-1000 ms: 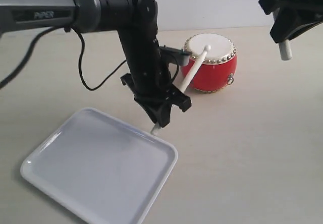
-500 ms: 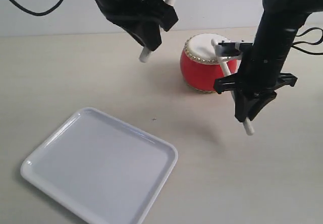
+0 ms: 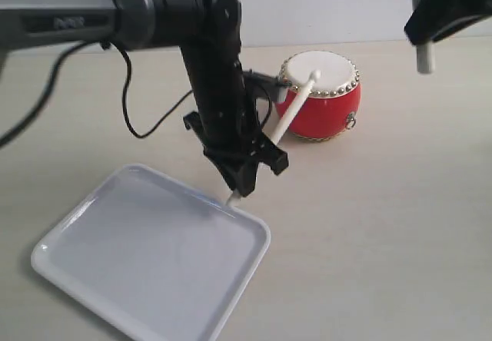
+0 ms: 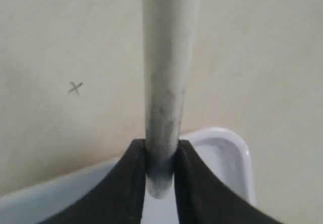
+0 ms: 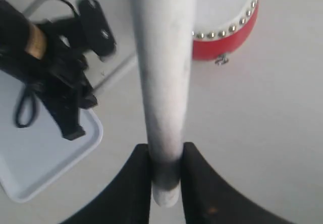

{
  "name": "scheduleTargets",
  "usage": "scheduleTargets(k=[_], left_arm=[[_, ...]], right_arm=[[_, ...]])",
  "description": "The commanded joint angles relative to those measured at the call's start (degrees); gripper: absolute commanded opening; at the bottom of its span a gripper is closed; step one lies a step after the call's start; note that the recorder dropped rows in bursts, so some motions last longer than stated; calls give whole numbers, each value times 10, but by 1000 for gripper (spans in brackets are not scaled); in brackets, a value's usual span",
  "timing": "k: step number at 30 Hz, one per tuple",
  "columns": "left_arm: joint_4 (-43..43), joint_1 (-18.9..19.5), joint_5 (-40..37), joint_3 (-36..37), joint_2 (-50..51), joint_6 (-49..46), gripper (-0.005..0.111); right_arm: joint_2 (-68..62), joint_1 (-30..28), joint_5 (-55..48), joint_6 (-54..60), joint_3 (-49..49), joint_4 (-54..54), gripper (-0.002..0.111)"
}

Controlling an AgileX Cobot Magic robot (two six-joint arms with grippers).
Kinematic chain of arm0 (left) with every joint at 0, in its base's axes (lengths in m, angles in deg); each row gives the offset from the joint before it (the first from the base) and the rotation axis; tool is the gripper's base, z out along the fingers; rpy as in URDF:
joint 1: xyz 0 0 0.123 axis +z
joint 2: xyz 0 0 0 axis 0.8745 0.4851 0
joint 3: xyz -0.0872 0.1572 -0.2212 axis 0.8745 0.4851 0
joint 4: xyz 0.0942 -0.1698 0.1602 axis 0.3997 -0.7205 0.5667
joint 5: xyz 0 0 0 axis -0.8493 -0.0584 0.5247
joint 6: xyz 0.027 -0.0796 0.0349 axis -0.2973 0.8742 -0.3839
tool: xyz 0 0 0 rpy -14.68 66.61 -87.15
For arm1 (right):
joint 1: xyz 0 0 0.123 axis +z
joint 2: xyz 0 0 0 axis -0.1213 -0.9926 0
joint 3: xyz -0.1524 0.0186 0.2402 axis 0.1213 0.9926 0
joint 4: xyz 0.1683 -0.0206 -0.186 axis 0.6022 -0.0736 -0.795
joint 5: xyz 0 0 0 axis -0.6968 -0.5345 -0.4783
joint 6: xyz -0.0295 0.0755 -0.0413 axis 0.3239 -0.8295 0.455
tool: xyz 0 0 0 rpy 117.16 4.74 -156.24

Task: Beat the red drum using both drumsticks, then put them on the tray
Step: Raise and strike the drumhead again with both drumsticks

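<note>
The red drum (image 3: 327, 104) with its cream skin stands at the back of the table. My left gripper (image 3: 243, 173) is low between drum and tray, shut on one drumstick (image 3: 286, 118). That stick's tip rests on the drum skin and its butt hangs over the white tray's (image 3: 138, 256) far rim. High at the right edge, my right gripper (image 3: 432, 28) is shut on the other drumstick (image 3: 423, 57), well above the drum. The left wrist view shows gripper (image 4: 161, 149), stick (image 4: 165, 72) and tray corner (image 4: 233, 148). The right wrist view shows gripper (image 5: 166, 152), stick (image 5: 164, 57), drum (image 5: 228, 27) and tray (image 5: 40, 166).
A black cable (image 3: 132, 118) loops from the left arm (image 3: 215, 72) over the table behind the tray. A small pencilled cross (image 4: 75, 88) marks the tabletop. Bare table lies right of the tray and in front of the drum.
Half a second ago the right stick was down on the drum and the left arm was raised. Now the left stick has come down onto the skin and the right arm has lifted.
</note>
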Motion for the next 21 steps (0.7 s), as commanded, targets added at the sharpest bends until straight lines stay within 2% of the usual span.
scheduleTargets(k=[1, 11, 17, 21], left_arm=[[-22, -1, 1, -20, 26, 11, 0], [-19, -1, 1, -67, -106, 11, 0], [34, -1, 1, -63, -181, 30, 0], [40, -1, 1, -48, -209, 37, 0]], right_arm=[[44, -1, 19, 5, -2, 0, 0], [-85, -1, 39, 5, -2, -8, 0], [-235, 0, 28, 6, -2, 15, 0], [-348, 0, -5, 6, -2, 35, 0]])
